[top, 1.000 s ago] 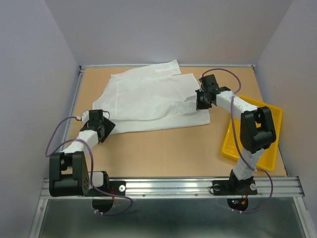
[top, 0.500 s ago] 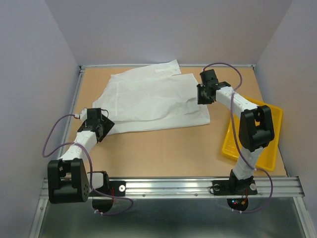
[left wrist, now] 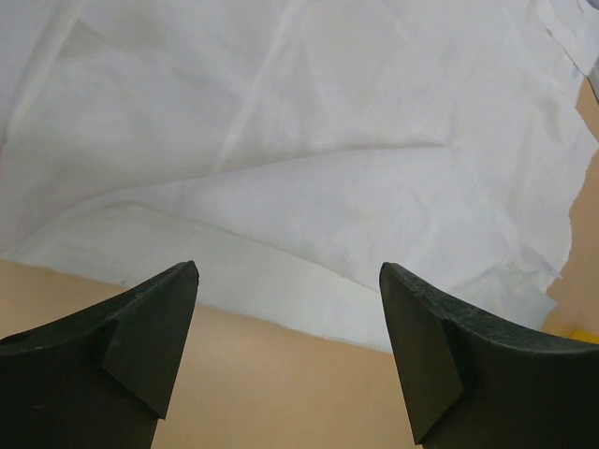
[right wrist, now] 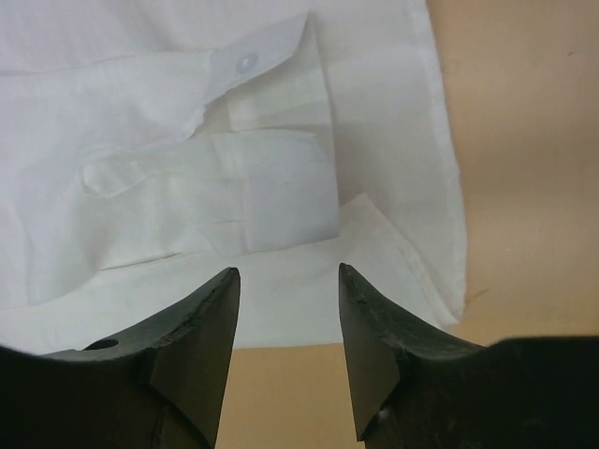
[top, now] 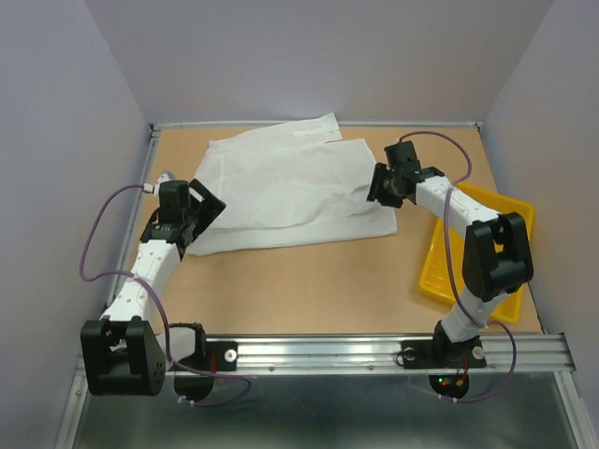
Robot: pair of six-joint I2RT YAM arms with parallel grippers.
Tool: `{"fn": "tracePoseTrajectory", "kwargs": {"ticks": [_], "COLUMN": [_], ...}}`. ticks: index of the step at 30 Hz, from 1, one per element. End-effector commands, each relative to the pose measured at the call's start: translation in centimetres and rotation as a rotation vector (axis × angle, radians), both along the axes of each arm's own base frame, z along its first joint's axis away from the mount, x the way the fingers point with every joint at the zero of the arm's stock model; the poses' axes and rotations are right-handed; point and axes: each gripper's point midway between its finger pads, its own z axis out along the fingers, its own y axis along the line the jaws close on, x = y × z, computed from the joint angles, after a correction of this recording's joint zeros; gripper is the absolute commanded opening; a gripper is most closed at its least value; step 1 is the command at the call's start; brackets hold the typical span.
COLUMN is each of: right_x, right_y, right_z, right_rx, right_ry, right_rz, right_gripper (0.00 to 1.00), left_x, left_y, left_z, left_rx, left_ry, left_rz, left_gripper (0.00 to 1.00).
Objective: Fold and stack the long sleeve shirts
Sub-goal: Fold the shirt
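The left claw (top: 195,211) has moved to the 8 o'clock corner of the wrinkled white thin-fabric long-sleeve shirt (top: 285,187) lying at 12 o'clock on the counter (top: 309,281), and the right claw (top: 378,187) is at its 3 o'clock edge, both open and empty, likely preparing a fold.

The shirt (top: 290,192) lies on the table (top: 309,281), tray (top: 432,276) to its right.

We noted a light wooden tabletop (top: 309,281) with a thin metal border (top: 142,196) along its left side and far edge. A yellow tray (top: 517,208) lay at the right side of the tabletop, set askew to its edges and partly hidden. A ribbed aluminium rail (top: 318,354) ran along the near edge. Pale lilac-grey walls (top: 309,56) enclosed three sides.
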Motion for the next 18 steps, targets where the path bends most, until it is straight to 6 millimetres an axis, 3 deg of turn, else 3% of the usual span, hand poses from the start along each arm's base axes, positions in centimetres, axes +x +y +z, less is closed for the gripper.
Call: {"fn": "tracePoseTrajectory", "kwargs": {"ticks": [1, 4, 7, 18], "right_x": [0.5, 0.4, 0.5, 0.8], "right_y": [2.5, 2.7, 2.4, 2.6], "right_z": [1.9, 2.0, 1.4, -2.1], "right_rx": [0.269, 0.331, 0.358, 0.447], "right_ry": [-0.084, -0.103, -0.115, -0.085], "right_rz": [-0.113, -0.157, -0.221, -0.338], "right_gripper": [0.54, 0.59, 0.59, 0.56], "left_x": [3.1, 4.6, 6.0, 9.3], "left_y": [-3.4, -5.4, -6.3, -5.4], "left_z": [3.5, 4.1, 2.9, -5.3], "left_rx": [-0.030, -0.037, -0.051, 0.028], "left_ry": [-0.108, -0.130, -0.101, 0.073], "left_rz": [-0.114, -0.158, -0.153, -0.102], "left_gripper": [0.90, 0.90, 0.86, 0.78]}}
